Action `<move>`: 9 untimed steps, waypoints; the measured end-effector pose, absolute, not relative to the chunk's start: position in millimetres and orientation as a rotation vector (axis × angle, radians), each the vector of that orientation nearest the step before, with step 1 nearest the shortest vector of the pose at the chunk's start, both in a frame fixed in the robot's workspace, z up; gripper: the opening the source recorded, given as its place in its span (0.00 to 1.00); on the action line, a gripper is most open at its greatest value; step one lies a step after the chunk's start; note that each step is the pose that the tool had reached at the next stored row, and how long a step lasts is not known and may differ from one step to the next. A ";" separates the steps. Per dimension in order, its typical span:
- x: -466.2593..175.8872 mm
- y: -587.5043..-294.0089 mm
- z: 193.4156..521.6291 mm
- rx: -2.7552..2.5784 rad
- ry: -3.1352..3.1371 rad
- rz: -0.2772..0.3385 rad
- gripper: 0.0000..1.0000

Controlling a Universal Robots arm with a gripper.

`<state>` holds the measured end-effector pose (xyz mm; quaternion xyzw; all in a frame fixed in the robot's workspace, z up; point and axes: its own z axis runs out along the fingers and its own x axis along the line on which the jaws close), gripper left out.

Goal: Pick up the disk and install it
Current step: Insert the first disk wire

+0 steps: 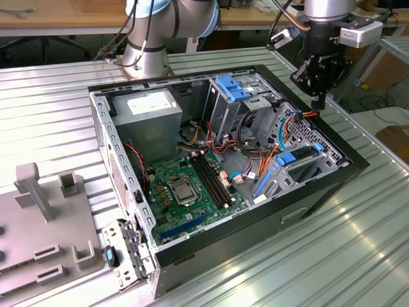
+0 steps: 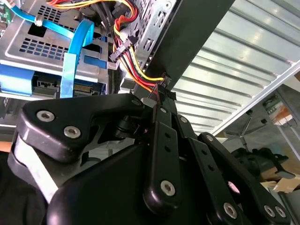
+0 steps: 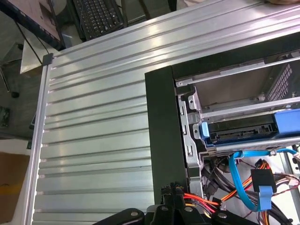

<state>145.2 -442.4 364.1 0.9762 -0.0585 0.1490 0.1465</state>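
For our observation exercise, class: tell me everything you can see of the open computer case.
The computer case is a black tower lying on its side on the ribbed metal table, side panel off, open upward. Its inner frame looks like bare silvery sheet metal. Inside sit a green motherboard, a grey power supply, a drive cage with a blue latch and coloured cables. The tool hangs over its rim at the exterior view's right.

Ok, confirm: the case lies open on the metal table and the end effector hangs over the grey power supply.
No: in the exterior view the end effector hangs by the red and yellow cables at the case rim, not over the power supply. The rest holds.
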 end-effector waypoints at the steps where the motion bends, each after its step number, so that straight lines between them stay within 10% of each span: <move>1: 145.2 -442.4 364.1 2.810 -0.168 0.429 0.11; 9: 145.2 -442.4 364.1 2.810 -0.168 0.429 0.17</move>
